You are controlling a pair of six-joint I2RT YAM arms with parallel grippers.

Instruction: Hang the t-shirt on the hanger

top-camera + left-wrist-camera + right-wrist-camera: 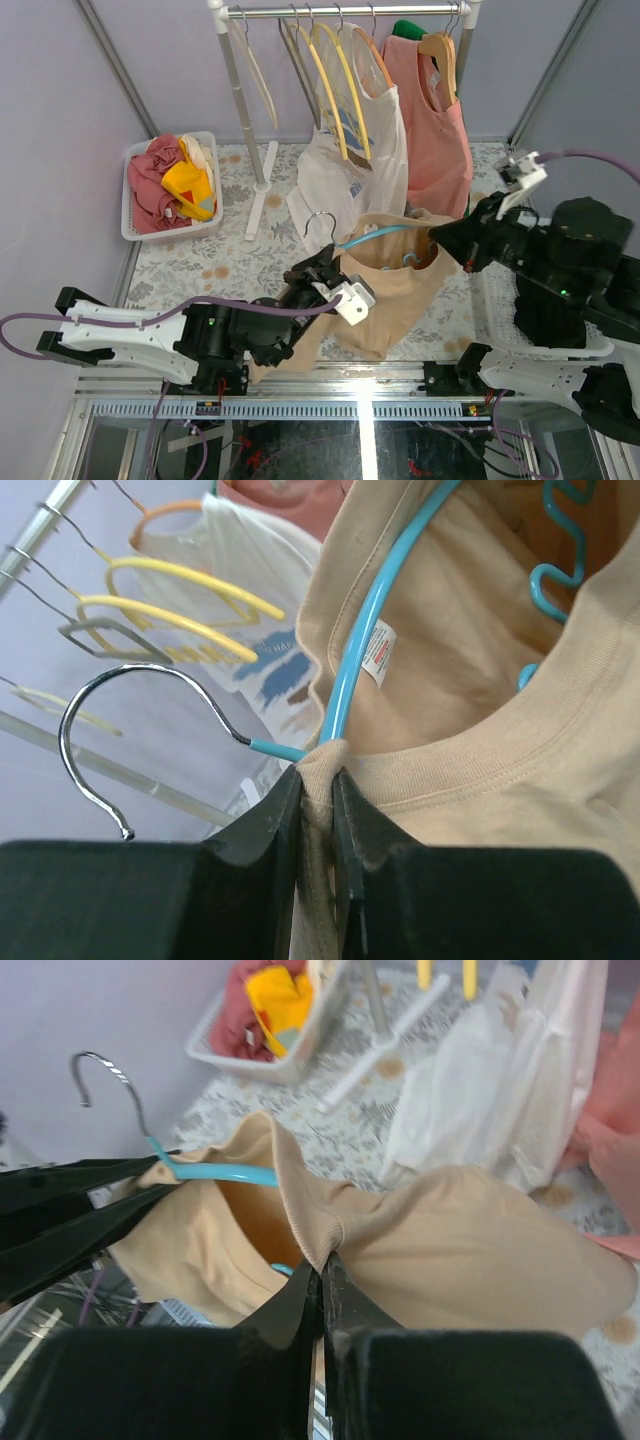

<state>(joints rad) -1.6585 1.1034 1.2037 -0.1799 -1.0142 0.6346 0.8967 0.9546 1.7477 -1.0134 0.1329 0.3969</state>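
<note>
- Top view: the t-shirt (385,300) hangs between both arms above the table's (200,265) near edge, the hanger (372,236) partly inside its neck.
- Left wrist: the left gripper (318,780) pinches the collar at the hook's base; hold firm.
- Right wrist: the right gripper (320,1272), clamped on the collar, should stretch it over the hanger's free shoulder.

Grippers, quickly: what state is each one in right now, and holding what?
Left gripper: closed, pinching the t-shirt collar where the hanger neck emerges.
Right gripper: closed, pinching the t-shirt's neck rim.
</note>
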